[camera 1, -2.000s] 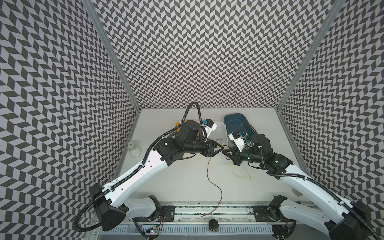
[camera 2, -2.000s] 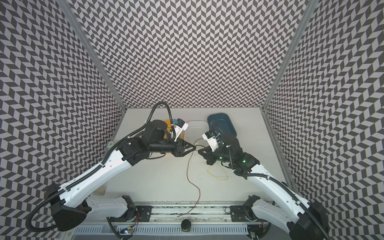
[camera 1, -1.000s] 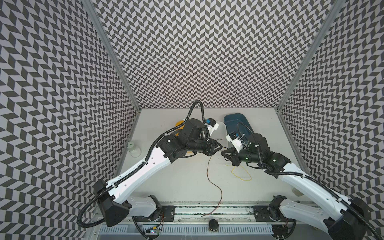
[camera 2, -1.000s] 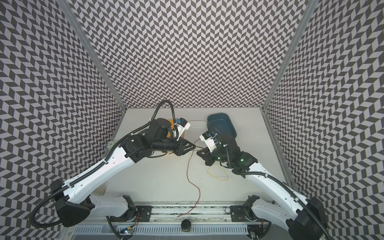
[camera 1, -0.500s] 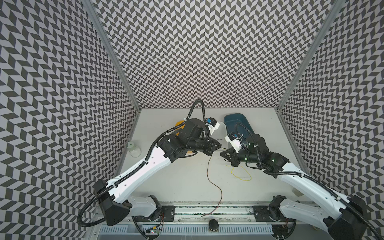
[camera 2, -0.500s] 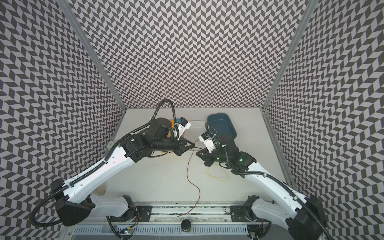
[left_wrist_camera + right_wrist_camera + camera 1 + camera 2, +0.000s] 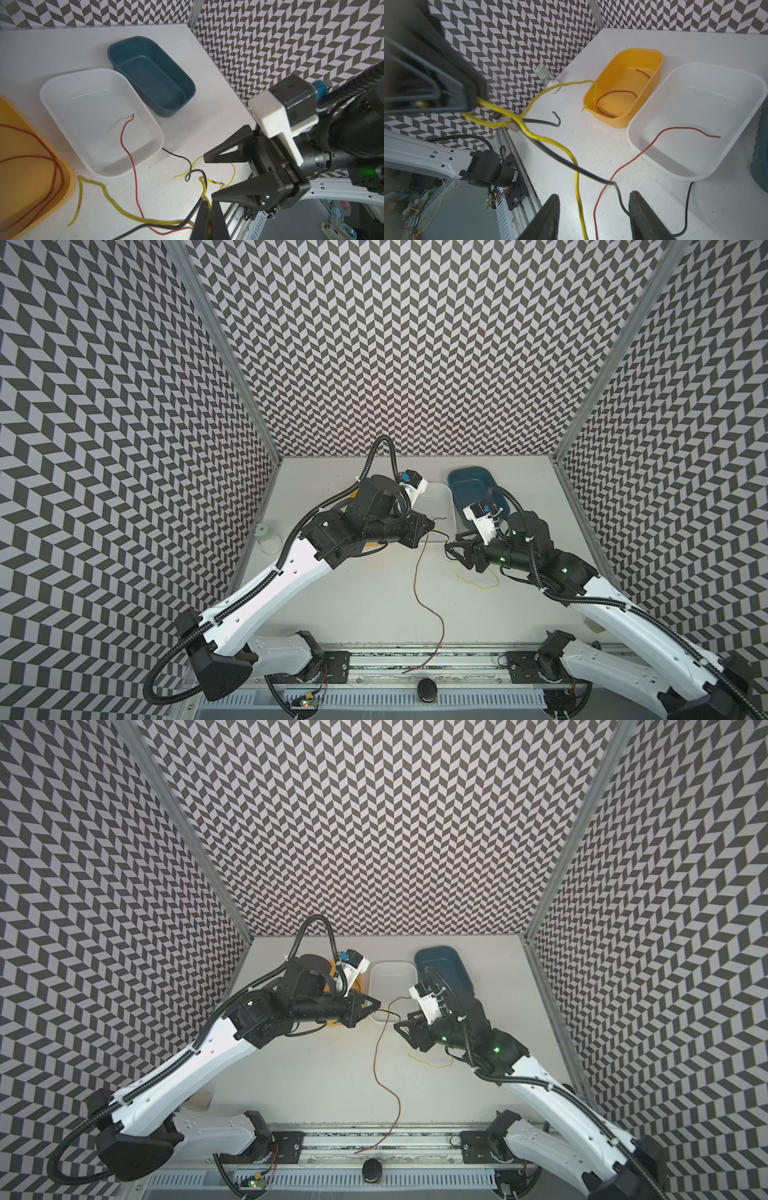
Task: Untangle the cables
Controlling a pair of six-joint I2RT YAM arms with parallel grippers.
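Small clear bottle (image 7: 268, 537) by the left wall. Orange tray (image 7: 641, 49) holds 1 coiled red cable (image 7: 616, 91). Left end effector (image 7: 208, 204) is clamped on the yellow cable (image 7: 578, 187), raised off the counter (image 7: 187, 62); the black cable (image 7: 176, 155) crosses it near the tips. White tray (image 7: 83, 71) has the tip of the 2nd red cable (image 7: 122, 141) inside, the rest trails over the rim to the counter's front edge. Right end effector (image 7: 208, 177) has jaws apart, gripping nothing, with yellow and black strands running between. Blue tray (image 7: 145, 39) is rightmost.

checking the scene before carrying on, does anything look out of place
Yes: a red cable has one end in the white tray, drapes over its rim and trails across the table onto the front rail.
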